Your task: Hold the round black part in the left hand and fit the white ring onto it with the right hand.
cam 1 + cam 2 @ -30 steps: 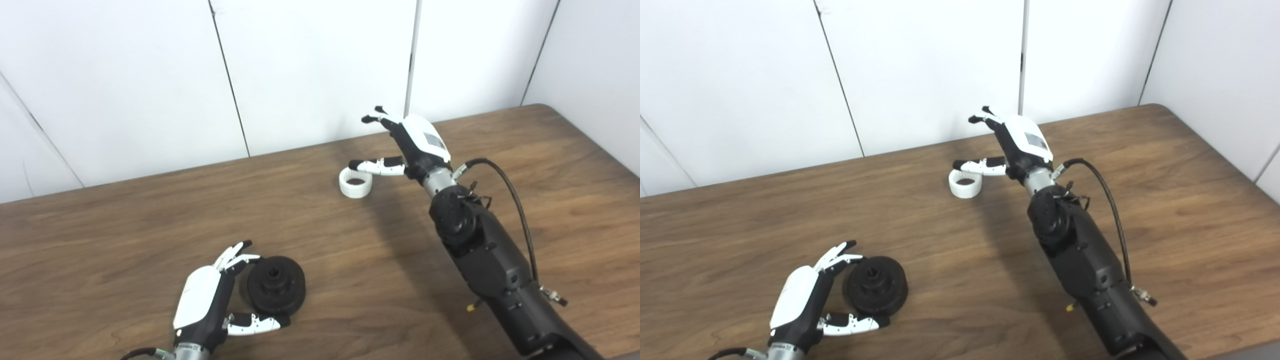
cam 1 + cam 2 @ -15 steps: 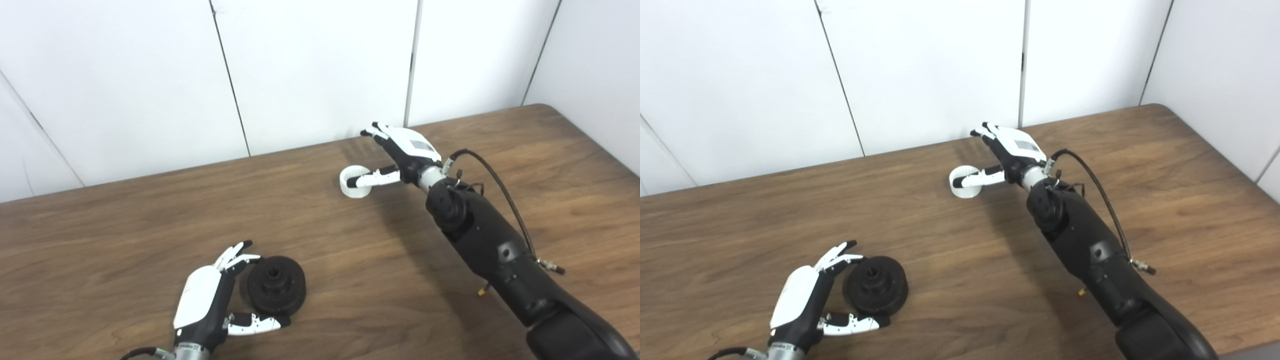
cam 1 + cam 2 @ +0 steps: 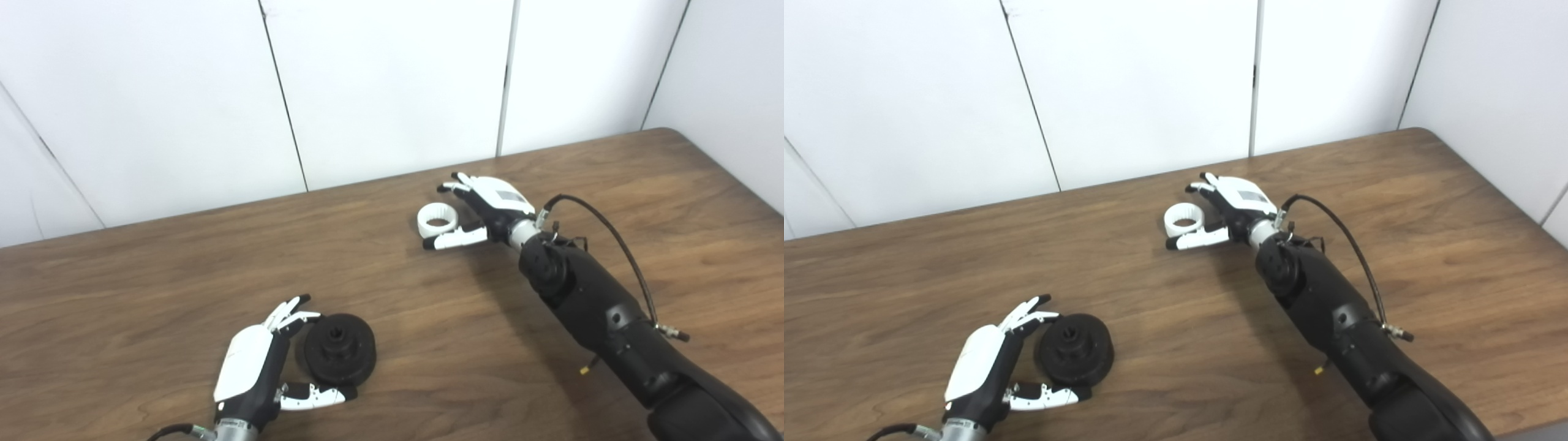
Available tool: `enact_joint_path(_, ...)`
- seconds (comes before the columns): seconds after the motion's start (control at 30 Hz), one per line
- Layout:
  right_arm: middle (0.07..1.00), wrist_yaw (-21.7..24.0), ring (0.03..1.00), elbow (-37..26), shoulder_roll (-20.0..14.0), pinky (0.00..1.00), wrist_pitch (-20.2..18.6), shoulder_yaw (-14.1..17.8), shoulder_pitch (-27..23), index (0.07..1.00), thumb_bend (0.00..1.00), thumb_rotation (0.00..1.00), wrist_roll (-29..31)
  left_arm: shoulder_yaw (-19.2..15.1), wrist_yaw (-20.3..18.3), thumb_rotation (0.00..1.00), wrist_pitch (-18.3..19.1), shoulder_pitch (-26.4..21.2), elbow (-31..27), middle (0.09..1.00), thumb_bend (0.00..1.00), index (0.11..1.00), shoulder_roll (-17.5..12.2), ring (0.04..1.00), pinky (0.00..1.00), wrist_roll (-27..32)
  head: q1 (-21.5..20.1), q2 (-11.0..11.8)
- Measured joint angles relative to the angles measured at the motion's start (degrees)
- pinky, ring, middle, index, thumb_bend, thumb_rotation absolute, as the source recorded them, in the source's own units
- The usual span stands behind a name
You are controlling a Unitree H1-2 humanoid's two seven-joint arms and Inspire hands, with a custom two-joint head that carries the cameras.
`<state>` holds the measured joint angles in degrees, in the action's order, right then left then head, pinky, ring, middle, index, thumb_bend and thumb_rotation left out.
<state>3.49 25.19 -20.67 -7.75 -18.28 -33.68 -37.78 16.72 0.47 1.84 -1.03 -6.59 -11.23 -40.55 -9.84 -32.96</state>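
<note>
Left eye view: a brown wood-grain bench (image 3: 153,288) set against white wall panels (image 3: 380,79), with both arms entering from the bottom edge. Near the front left lies the round black part (image 3: 338,350), a stepped disc with a dark bore in its upper face, resting flat on the bench. The left hand (image 3: 257,367) sits just to the left of it, fingers spread apart; the fingertips (image 3: 298,301) reach past the far-left rim of the part and the thumb (image 3: 318,396) extends along the bench under its near edge, so the hand brackets the part without lifting it. Whether any finger actually presses on the rim cannot be told. Farther back, right of centre, the white ring (image 3: 437,219) lies flat on the bench, its opening facing up and fine ribs visible on its inner wall. The right hand (image 3: 484,208) is low over the bench immediately to the right of the ring, held wide: the thumb (image 3: 450,241) lies along the near side of the ring and the curled fingers (image 3: 456,182) stand at its far right side. The ring rests between them, ungrasped. A black cable (image 3: 603,223) loops from the right wrist along the dark forearm (image 3: 588,300). Ring and black part are well apart.
</note>
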Motion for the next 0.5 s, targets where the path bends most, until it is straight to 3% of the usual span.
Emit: enact_joint_path(0.5, 1.0, 0.9, 1.0, -0.8, 0.0, 1.0, -0.1, -0.3, 1.2, 0.783, 0.96, 0.58, 0.4, 0.0, 0.0, 0.31, 0.0, 0.0, 0.0, 0.928, 0.88, 0.649, 0.0, 0.936, 0.86, -0.1, 0.4, -0.4)
